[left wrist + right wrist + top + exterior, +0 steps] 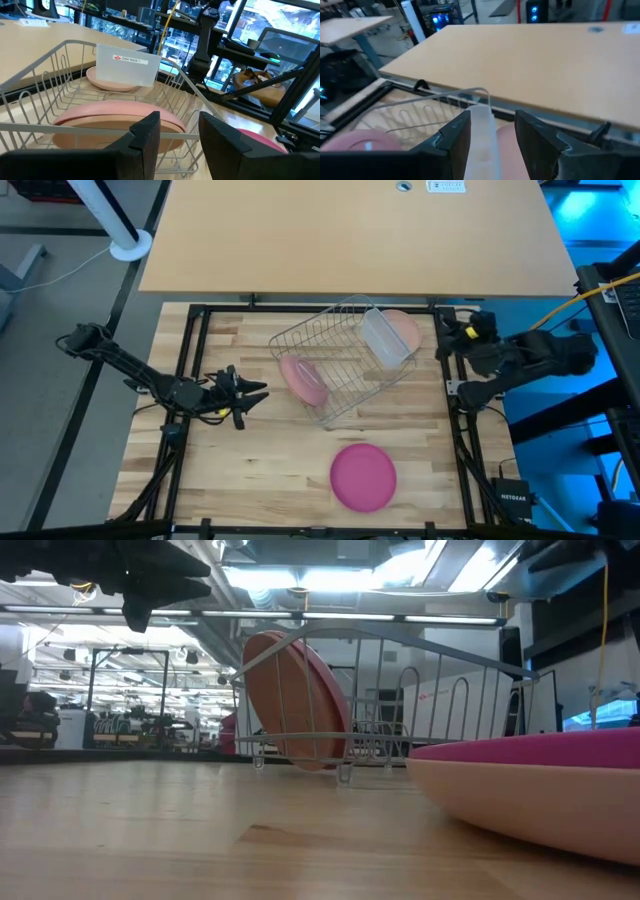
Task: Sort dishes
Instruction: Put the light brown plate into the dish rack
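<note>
A silver wire rack (340, 360) stands mid-table. A tan-pink plate (304, 379) stands on its edge between the rack's wires and leans to one side (300, 700). A pale peach plate (403, 330) lies at the rack's far right end, partly hidden behind a clear holder (384, 340). A magenta plate (363, 475) lies flat on the table near the front edge. My left gripper (252, 394) hovers open, level, left of the rack, pointing at the standing plate (115, 117). My right gripper (492, 140) is open and raised at the table's right side (447, 348), pointing toward the clear holder (482, 130).
A second, light wooden table (350, 230) stands beyond the far edge. Black frame rails (190, 360) run along the table's left and right sides. Bare wood lies left of the magenta plate (530, 755) and in front of the rack.
</note>
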Tool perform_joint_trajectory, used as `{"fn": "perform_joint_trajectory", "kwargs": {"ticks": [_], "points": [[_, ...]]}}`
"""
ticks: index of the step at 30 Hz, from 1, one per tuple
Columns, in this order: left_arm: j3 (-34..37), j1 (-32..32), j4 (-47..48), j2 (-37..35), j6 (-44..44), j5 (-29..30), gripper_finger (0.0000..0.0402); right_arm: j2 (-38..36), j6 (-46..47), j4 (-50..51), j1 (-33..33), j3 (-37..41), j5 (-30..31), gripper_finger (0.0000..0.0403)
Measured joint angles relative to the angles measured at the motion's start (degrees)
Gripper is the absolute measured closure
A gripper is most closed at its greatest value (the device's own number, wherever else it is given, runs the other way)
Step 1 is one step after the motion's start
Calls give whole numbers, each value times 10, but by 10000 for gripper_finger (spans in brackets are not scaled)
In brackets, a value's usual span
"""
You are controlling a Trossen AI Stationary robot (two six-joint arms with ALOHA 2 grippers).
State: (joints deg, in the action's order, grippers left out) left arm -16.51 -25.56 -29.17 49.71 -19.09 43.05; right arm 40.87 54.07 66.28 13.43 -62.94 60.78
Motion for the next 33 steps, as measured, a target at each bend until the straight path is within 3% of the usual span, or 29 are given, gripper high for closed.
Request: {"fn": "perform_joint_trajectory", "kwargs": {"ticks": [3, 9, 21, 24, 26, 33], "points": [[0, 0, 0, 0, 0, 0, 274, 24, -82, -74, -70, 0, -42, 244], [0, 0, 0, 0, 0, 0, 274, 91, -288, -183, -269, -1, -213, 244], [0, 0, 3, 0, -7, 0, 274, 176, -387, -146, -700, 0, -526, 244], [0, 1, 3, 0, -2, 0, 274, 198, -393, -152, -743, -5, -617, 244], [0, 1, 3, 1, 0, 0, 274, 225, -394, -148, -755, -5, -644, 244], [1, 1, 6, 3, 0, 0, 274, 318, -371, -156, -758, -12, -585, 244]]}}
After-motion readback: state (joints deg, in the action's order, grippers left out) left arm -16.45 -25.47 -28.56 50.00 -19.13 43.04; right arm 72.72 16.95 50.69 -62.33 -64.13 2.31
